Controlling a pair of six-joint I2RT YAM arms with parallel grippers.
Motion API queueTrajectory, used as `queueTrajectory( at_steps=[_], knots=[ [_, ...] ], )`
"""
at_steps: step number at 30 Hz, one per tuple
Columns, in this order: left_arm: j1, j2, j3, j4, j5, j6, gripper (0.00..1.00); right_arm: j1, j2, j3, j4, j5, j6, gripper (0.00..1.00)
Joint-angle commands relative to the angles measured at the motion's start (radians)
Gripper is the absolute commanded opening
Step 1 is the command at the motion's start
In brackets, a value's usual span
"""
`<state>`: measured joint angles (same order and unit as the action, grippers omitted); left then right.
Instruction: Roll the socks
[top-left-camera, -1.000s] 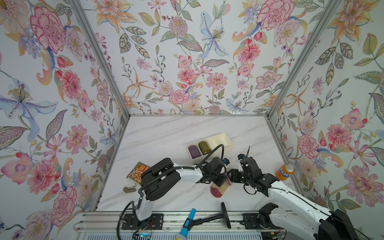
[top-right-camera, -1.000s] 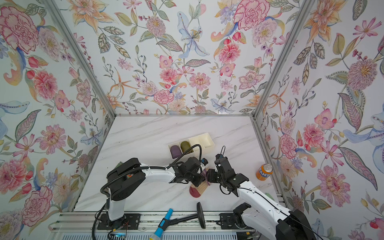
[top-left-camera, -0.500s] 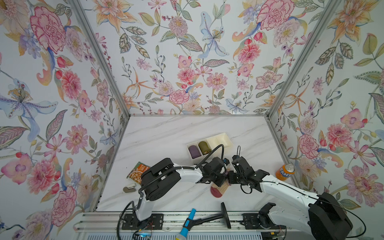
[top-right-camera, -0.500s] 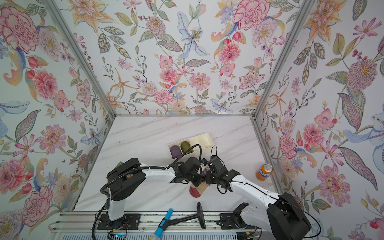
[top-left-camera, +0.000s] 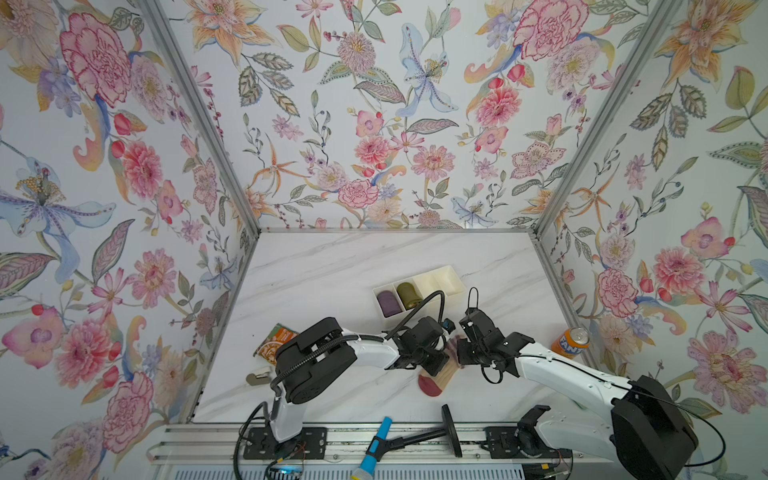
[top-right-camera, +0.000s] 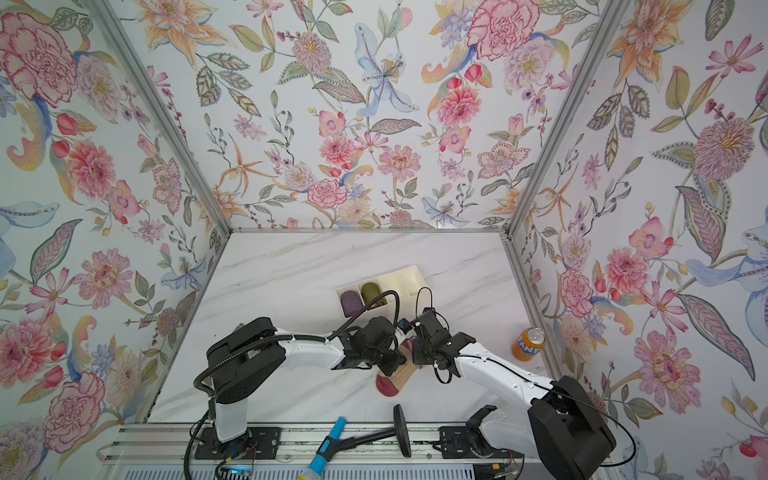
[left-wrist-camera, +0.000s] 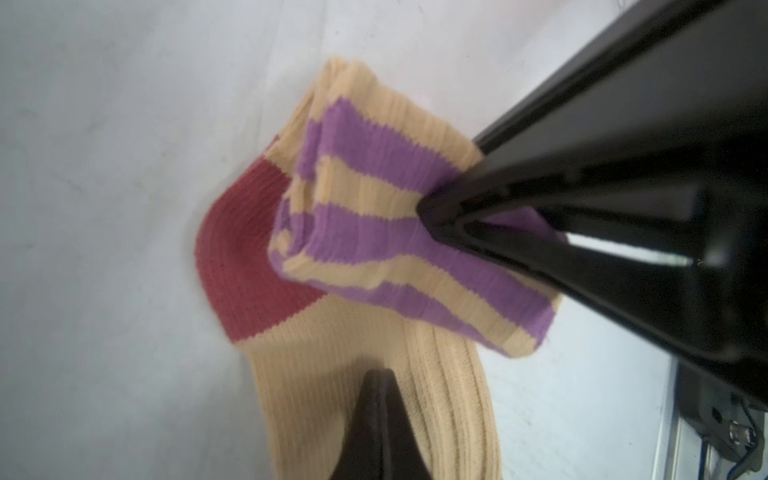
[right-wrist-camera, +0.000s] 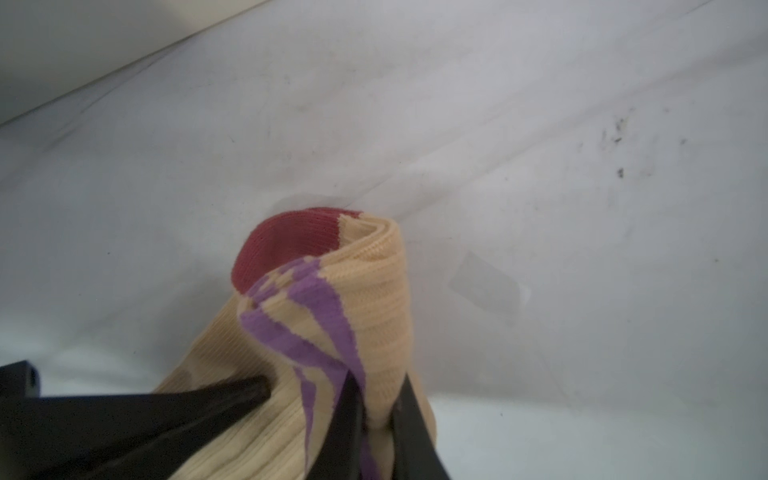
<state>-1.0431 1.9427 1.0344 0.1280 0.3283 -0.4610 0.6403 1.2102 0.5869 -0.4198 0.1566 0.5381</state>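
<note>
Front-centre on the marble table (top-left-camera: 332, 270), the socks (top-left-camera: 437, 375) are mostly hidden under both wrists in both top views. Right wrist view: right gripper (right-wrist-camera: 378, 399) pinches the folded striped cuff. Left wrist view: left gripper (left-wrist-camera: 376, 395), jaws together, presses the tan leg.

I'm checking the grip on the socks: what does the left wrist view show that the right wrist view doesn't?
Only the left wrist view: three purple stripes spread across the folded cuff, plus bolted hardware past the edge of the table. Only the right wrist view: a tape patch on the table and what looks like the tray's pale wall. Both: the socks with a maroon patch, the right gripper shut on the striped fold, and the left gripper shut, pressing the plain part down.
</note>
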Motion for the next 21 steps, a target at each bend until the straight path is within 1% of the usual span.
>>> queueTrajectory(
  at_steps=[1, 6, 14, 19, 21],
  knots=[
    [0.027, 0.030, -0.056, -0.237, -0.067, 0.065, 0.00, -0.002, 0.022, 0.033, -0.068, 0.088, 0.001, 0.04],
    [0.053, 0.030, -0.063, -0.271, -0.093, 0.113, 0.00, 0.000, 0.042, 0.048, -0.091, 0.126, 0.013, 0.03],
    [0.109, 0.034, -0.054, -0.342, -0.134, 0.203, 0.00, 0.000, 0.031, 0.061, -0.120, 0.162, 0.033, 0.03],
    [0.117, 0.053, -0.056, -0.370, -0.143, 0.235, 0.00, -0.030, -0.012, 0.042, -0.076, 0.113, 0.064, 0.03],
    [0.117, 0.061, -0.056, -0.372, -0.142, 0.240, 0.00, -0.041, -0.010, 0.040, -0.065, 0.110, 0.069, 0.03]
  ],
)
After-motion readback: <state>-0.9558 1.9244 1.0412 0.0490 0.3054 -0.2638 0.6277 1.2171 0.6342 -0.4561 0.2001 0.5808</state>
